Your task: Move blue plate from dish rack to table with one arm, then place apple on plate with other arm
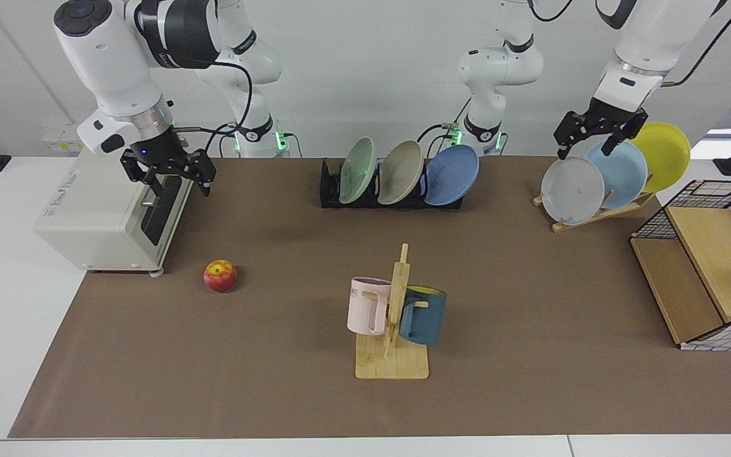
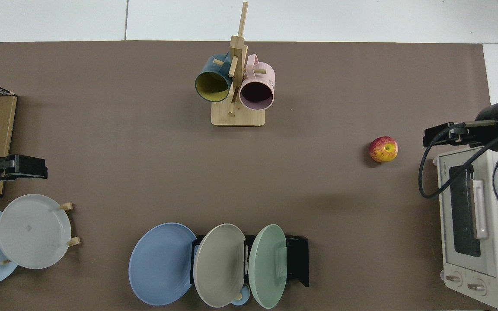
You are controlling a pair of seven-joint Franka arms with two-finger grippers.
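- The blue plate (image 1: 452, 174) is leaning in the end slot of the black dish rack (image 1: 330, 190), beside a beige plate (image 1: 400, 172) and a green plate (image 1: 358, 170), so three plates are sitting in that rack.
- The apple (image 1: 220, 275) is lying alone on the brown tabletop (image 1: 530, 355), near the toaster oven (image 1: 108, 219) and well apart from the rack.
- The left gripper (image 1: 585, 151) is hovering with its fingers spread and empty in front of the wooden plate rack (image 1: 600, 212), which is carrying three more plates: a grey plate (image 1: 572, 190), a pale blue plate (image 1: 619, 171) and a yellow plate (image 1: 665, 155).
- The right gripper (image 1: 181, 187) is hanging open and empty beside the toaster oven, not far from the apple.
- One wooden mug stand (image 1: 394, 346) is standing mid-tabletop with two mugs, a pink mug (image 1: 365, 304) and a dark blue mug (image 1: 424, 315).
- One wire-sided wooden box (image 1: 708, 273) is sitting at the tabletop edge on the left arm's side.
- Risks, as I judge them: the left gripper is nearest the grey plate and could be taking the wrong one; the blue plate's thin rim could be slipping from the fingers, or dragging the beige plate it overlaps; the round apple could be rolling away when pinched.
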